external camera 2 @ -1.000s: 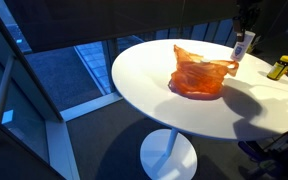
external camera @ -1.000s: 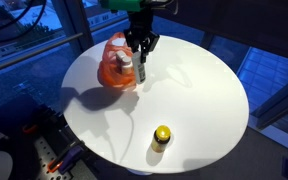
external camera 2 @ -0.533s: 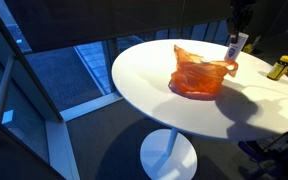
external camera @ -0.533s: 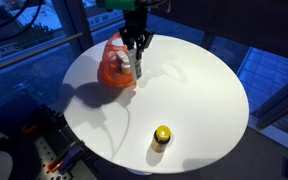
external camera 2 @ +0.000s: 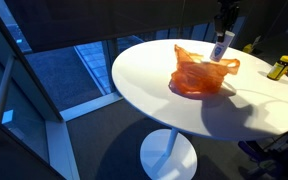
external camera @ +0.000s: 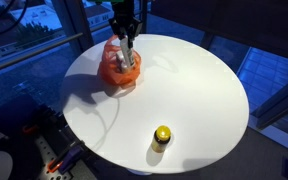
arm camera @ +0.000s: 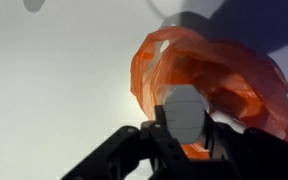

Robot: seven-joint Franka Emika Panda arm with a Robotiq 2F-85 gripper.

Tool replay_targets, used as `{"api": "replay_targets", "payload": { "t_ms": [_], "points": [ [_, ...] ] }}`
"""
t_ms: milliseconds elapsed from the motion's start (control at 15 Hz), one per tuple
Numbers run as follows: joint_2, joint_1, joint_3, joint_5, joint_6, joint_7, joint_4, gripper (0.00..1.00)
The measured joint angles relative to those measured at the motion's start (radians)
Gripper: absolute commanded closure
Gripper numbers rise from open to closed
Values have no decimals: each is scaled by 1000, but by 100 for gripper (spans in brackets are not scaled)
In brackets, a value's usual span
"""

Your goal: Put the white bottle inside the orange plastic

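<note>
Orange plastic (external camera: 117,70) is sitting slumped on the left part of the table (external camera: 199,95), its mouth gaping upward; in the wrist view the opening (arm camera: 209,75) is showing just ahead of the load. The pincer (external camera: 128,42) is hanging over it, clamped on the white bottle (external camera: 128,56), which is riding upright with its lower end at the bag's rim (external camera 2: 199,70).

Judgement: the bottle is looking not quite centred. In an exterior view, it (external camera 2: 221,46) is sitting over the far lip rather than the hollow. It is worth nudging further over the mouth, lowering straight down and letting go only once the base is inside, since the thin film is likely to fold and tip the bottle out.

A small yellow-capped bottle (external camera: 162,135) is standing well apart to the right, untouched.

Against a second ago, the arm has carried the bottle from beside the bag to above it. Bag and yellow-capped bottle have not shifted.
</note>
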Motion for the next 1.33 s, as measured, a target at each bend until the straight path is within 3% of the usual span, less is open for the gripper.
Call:
{"api": "replay_targets", "payload": {
  "t_ms": [467,1333],
  "points": [
    [-48,25,50,31,-2,-57,-37,90],
    [-52,26,71,103,15,-209,-102,90]
  ]
}}
